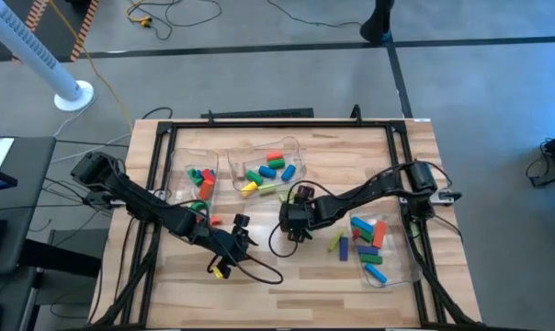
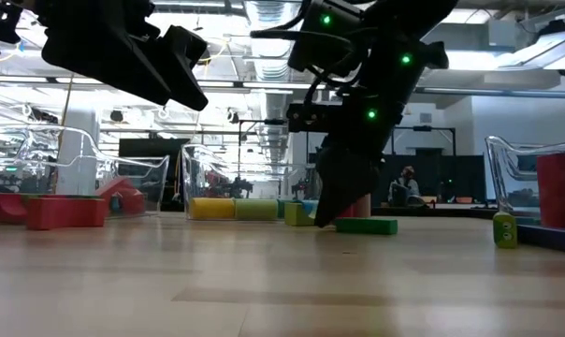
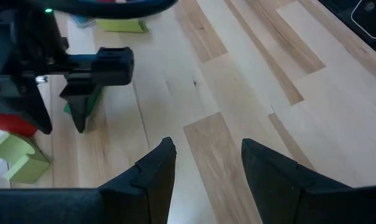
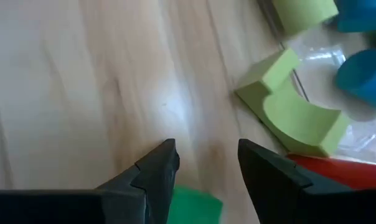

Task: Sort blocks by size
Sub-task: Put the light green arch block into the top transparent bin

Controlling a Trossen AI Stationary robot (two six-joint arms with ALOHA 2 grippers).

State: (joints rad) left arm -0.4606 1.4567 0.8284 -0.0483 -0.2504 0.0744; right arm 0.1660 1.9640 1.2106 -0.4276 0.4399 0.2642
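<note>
2 arms low mid-table; left fingers (image 3: 206,177), right fingers (image 4: 203,168) parted, seemingly grasping nothing.

Grey floor (image 1: 259,41), bright ceiling lights (image 2: 264,14)

Left gripper (image 1: 230,246) open near table front, right gripper (image 1: 294,221) open at centre
</note>
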